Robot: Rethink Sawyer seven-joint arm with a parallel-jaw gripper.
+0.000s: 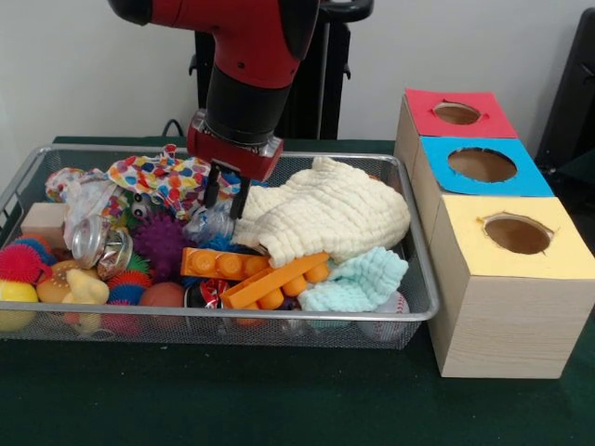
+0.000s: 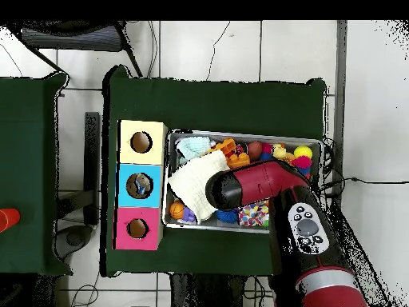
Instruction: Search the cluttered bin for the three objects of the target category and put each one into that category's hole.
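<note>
The wire-mesh bin sits on the green table, full of toys and cloths; it also shows in the overhead view. My gripper is down in the bin's middle back, open, its two black fingers straddling the top of a crumpled see-through plastic piece with a bluish glint. A second glinting crumpled piece lies at the bin's left; I cannot tell if it is plastic or metal. The light-blue-topped hole is in the middle box to the right, also in the overhead view. In the overhead view the arm hides the gripper.
A cream quilted cloth lies right beside the gripper, with a mint cloth and orange bricks in front. A polka-dot cloth and a purple spiky ball lie to the left. The red-topped hole and the yellow-topped hole flank the blue one.
</note>
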